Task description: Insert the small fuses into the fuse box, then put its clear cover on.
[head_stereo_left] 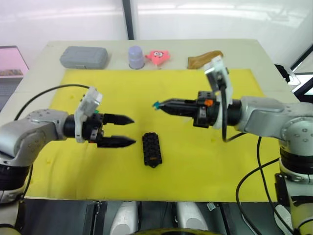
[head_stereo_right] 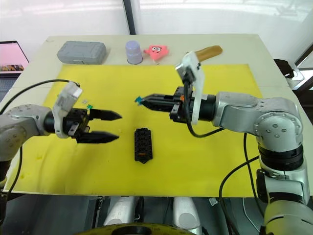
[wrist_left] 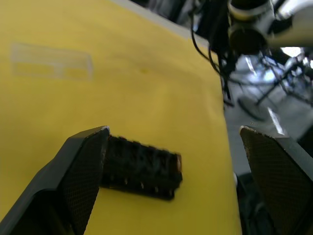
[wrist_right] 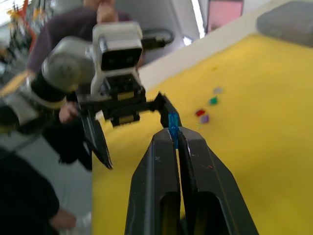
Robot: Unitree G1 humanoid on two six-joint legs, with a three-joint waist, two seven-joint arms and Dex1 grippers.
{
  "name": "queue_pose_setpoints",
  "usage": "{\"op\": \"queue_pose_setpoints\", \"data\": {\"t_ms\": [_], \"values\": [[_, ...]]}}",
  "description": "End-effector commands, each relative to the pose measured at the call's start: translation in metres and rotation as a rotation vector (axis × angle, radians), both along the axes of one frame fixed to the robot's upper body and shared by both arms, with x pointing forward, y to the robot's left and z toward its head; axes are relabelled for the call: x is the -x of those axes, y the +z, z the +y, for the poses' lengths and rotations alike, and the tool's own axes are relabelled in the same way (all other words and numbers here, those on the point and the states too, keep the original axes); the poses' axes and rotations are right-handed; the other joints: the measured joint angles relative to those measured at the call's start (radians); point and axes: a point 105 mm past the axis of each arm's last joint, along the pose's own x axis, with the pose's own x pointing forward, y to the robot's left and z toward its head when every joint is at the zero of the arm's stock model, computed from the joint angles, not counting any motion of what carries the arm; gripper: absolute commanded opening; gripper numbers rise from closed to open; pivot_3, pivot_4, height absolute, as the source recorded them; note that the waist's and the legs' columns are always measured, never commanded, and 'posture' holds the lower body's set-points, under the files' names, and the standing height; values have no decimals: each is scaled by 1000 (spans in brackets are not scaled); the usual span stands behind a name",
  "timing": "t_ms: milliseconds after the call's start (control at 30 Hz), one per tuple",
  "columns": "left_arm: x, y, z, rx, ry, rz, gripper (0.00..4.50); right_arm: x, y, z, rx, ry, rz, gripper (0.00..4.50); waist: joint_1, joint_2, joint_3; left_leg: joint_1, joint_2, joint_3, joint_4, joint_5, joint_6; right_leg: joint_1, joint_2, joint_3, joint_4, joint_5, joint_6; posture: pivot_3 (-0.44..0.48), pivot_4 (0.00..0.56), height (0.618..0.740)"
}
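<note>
We find no legible text, label, brand, number or sign on anything in these views. The grey case (head_stereo_left: 83, 57) at the far edge of the table carries no marking we can read. The pink star-shaped toy (head_stereo_left: 158, 56) bears a printed face, but no lettering. The fuse box (head_stereo_left: 152, 149) shows plain black slots, with no readable ratings. The screen (head_stereo_right: 12, 56) at the left edge shows a pink picture, with no characters we can make out.
</note>
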Motion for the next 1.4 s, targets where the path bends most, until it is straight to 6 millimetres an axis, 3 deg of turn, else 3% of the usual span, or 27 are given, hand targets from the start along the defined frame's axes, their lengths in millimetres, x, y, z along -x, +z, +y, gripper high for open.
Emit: {"op": "queue_pose_setpoints", "data": {"t_ms": [33, 233, 567, 867, 1400], "values": [[14, -4, -9, -46, -103, -147, 4463, 5, -19, 3, 229, 59, -147, 0, 7, 1, 1, 0, 0, 0, 0, 0, 0, 0, 0, 0, 0, 0, 0, 0, 150, 740], [23, -29, -17, -132, -208, -362, 4463, 15, -49, 7, 420, 180, -235, 0, 18, 0, 2, -1, -1, 0, 1, -1, 1, 0, -2, 0, -1, 0, 0, 0, 150, 740], [1, -44, -27, -185, -124, -488, 4463, 13, -64, 24, 465, 263, -321, 0, 15, -1, 2, -1, -1, 0, 2, -1, 1, 0, -1, -1, -1, 0, 0, 0, 150, 740], [4, -57, -28, -212, -74, -488, 4463, 11, -74, 24, 504, 318, -331, 0, 15, -1, 2, -1, -1, 0, 3, 0, 0, 0, -1, -1, 0, 0, 0, 0, 150, 740], [6, -58, -35, -208, -74, -495, 4463, 8, -84, 23, 545, 359, -369, 0, 15, -1, 2, -1, -1, 0, 4, 0, -1, 1, -1, -1, 0, 0, 0, 0, 150, 740]]}}
